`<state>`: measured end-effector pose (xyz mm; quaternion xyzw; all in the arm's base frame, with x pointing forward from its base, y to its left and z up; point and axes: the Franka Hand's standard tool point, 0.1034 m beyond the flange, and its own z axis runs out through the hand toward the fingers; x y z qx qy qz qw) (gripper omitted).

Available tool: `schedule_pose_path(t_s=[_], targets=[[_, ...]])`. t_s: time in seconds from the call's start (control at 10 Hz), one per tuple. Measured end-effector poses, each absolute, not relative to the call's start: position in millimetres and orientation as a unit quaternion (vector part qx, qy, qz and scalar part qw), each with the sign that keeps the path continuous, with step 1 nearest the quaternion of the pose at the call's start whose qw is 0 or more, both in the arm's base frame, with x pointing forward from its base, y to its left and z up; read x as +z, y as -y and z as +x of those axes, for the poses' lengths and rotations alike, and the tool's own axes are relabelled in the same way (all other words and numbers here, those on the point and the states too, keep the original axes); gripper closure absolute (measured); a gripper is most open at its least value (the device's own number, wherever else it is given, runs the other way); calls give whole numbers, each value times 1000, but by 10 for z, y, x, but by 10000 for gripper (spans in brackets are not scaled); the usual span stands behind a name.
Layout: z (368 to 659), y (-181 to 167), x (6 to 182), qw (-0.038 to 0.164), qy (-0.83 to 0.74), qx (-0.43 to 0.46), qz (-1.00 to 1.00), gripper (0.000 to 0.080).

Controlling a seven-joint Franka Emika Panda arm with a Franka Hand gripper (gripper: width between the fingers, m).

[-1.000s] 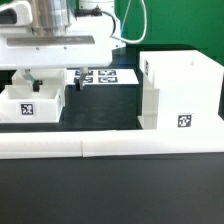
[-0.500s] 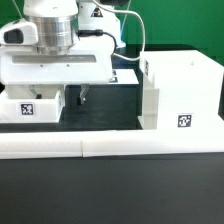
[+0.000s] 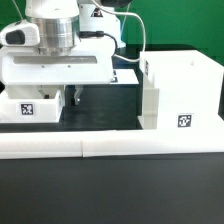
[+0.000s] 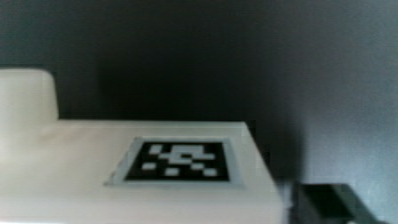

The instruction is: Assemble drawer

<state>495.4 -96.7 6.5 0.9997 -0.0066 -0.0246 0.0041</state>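
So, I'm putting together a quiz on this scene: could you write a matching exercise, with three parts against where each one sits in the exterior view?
Things:
1. hollow case
2. small tray
3. border bar

Places:
A. running along the front
B. at the exterior view's left
C. at the exterior view's right

Pairs: 1-C, 2-B, 3-A

White case [image 3: 180,85] at three o'clock, a black-and-white blocky tag [image 3: 184,122] on its face; the white tray [image 3: 50,108] at nine o'clock wears a similar tag. Black desk [image 3: 105,110], white border bars [image 3: 110,148] at six, green backdrop [image 3: 170,25] at one
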Motion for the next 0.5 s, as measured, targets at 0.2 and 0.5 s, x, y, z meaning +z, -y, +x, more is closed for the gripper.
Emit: schedule_pose_path(t_s=[0.2, 0.5], targets=[[4954, 967, 65, 4, 7, -25, 1000, 726], [4954, 967, 65, 4, 7, -25, 1000, 759]])
